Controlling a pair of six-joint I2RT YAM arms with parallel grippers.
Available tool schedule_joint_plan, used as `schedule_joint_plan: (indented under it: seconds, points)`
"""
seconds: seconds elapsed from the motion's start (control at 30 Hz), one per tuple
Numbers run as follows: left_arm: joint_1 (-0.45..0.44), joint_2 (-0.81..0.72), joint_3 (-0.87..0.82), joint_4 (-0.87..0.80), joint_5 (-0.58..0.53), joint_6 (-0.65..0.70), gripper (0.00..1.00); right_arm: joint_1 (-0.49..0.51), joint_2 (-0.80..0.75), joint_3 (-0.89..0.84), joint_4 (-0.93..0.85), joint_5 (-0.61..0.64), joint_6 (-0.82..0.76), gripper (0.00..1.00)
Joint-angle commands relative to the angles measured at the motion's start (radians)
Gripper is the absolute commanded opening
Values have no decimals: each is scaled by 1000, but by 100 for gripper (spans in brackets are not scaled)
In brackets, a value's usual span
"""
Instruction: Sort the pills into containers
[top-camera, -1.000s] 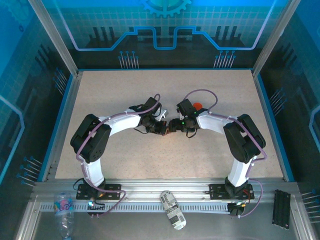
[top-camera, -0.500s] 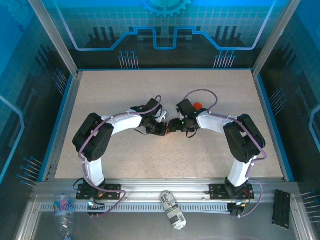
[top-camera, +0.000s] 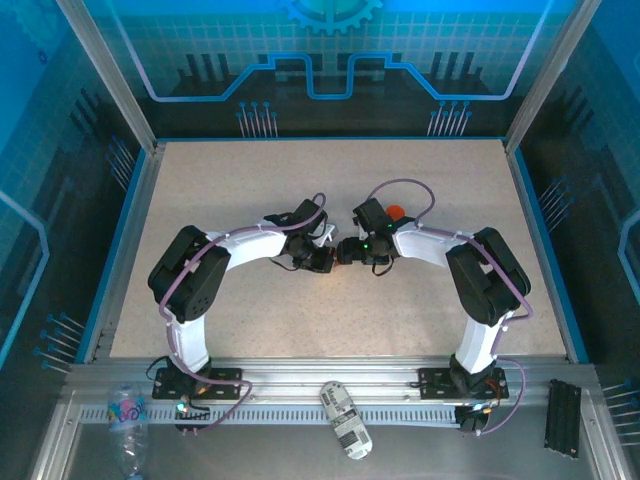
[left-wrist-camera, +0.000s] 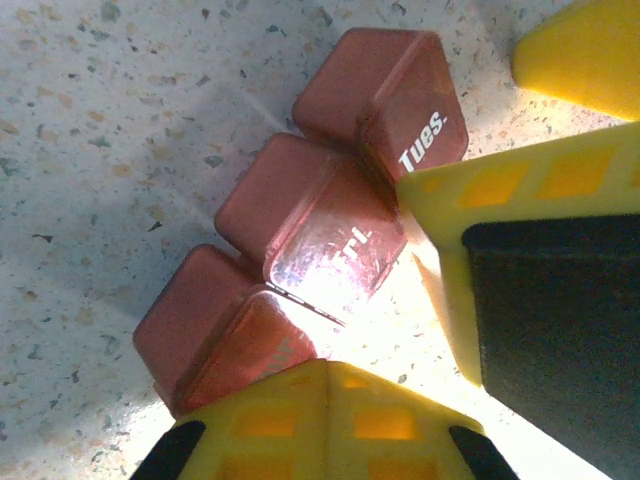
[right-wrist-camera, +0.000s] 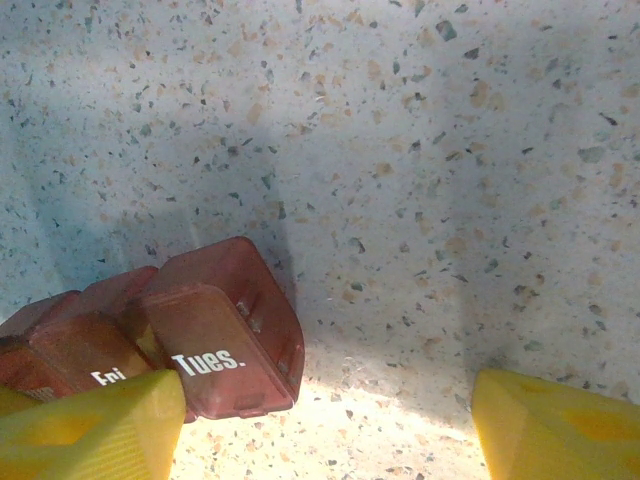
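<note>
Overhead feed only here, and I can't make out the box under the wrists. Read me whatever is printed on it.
Observer: The container has lids printed "Tues." and "Fri.", side by side.
Operator: Report the right fingers.
Observer: The right gripper is open. Its fingers stand wide apart with bare table between them, and the "Tues." end sits beside one finger.
Operator: Count the wells.
Observer: The left wrist view shows three in a row. I cannot read any print on the third lid.
</note>
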Motion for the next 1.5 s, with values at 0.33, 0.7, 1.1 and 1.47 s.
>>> schedule_joint_plan:
  seconds: [0.33, 0.7, 1.1, 1.47]
  points:
    - [14, -39, 93, -85, -61, 27, 0, -1, 45, 86, -90, 15, -17, 76]
    - [82, -171, 63, -53, -113, 21, 0, -21, 9, 172, -138, -18, -50, 77]
    - [119, -519, -119, 113, -208, 30, 27, -65, -318, 233, -181, -77, -109, 83]
    - [131, -781, -237, 182, -359, 101, 99, -299, -647, 51, -169, 26, -120, 100]
